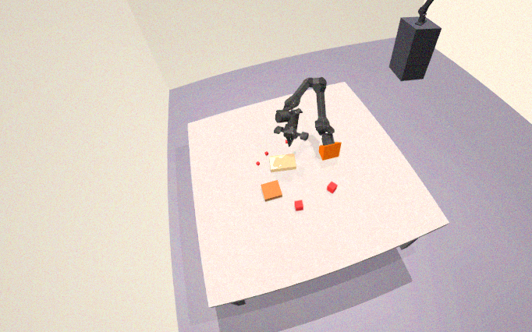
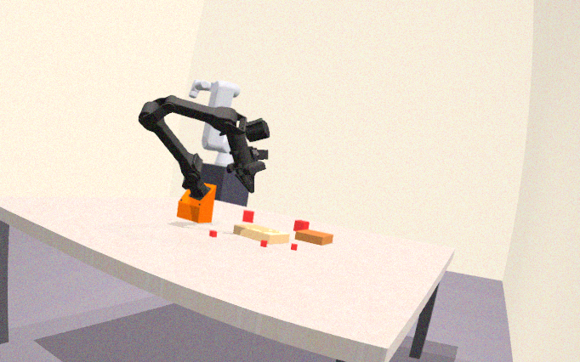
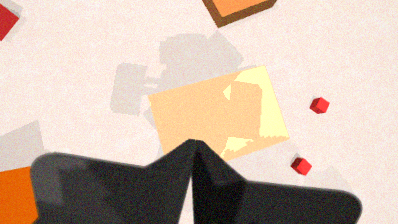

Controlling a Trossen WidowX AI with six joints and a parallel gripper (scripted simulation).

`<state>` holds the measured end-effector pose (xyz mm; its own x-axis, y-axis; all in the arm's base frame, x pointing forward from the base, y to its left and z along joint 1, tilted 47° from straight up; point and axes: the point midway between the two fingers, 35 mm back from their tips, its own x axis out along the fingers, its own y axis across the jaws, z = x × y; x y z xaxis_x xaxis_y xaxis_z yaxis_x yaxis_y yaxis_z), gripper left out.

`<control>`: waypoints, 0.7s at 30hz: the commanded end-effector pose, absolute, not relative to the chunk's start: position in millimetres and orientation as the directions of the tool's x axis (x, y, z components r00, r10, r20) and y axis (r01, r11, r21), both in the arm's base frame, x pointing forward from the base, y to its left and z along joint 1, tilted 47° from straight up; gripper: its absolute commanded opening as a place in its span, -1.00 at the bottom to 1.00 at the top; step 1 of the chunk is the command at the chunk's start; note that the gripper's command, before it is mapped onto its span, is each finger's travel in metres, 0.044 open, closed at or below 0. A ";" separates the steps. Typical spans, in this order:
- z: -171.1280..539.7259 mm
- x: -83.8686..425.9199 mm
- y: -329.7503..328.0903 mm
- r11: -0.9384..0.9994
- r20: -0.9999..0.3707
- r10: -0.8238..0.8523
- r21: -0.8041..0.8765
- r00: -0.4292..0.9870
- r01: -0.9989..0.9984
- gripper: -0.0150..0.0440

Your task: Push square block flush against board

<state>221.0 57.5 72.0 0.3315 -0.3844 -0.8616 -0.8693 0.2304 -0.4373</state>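
The board (image 1: 282, 163) (image 2: 263, 233) (image 3: 200, 110) is a pale yellow rectangle lying flat on the table. The square block (image 1: 271, 189) (image 2: 314, 236) (image 3: 245, 7) is orange-brown and lies flat, apart from the board, with a gap between them. In the top view it is below the board and slightly left; the wrist view cuts it off at the top edge. My gripper (image 1: 289, 144) (image 2: 251, 190) (image 3: 194, 146) is shut and empty, pointing down. It hangs above the table, clear of both parts, and hides the board's lower edge in the wrist view.
Two larger red cubes (image 1: 299, 205) (image 1: 331, 187) lie right of the block in the top view. Small red cubes (image 1: 266, 153) (image 1: 257, 163) (image 2: 213, 234) lie near the board's other side. The arm's orange base (image 1: 330, 150) (image 2: 196, 211) stands right of the board in the top view.
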 end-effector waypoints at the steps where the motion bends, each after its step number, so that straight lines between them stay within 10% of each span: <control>1: 64.5 216.6 50.6 0.328 -0.852 -0.427 -0.457 0.302 -0.827 -0.49; 21: 35.2 195.5 19.3 0.692 -0.772 -0.612 -0.627 0.170 -0.357 -0.49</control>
<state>199.6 24.7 38.7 0.1881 -0.5847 -0.7892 -0.4268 0.6750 -0.6018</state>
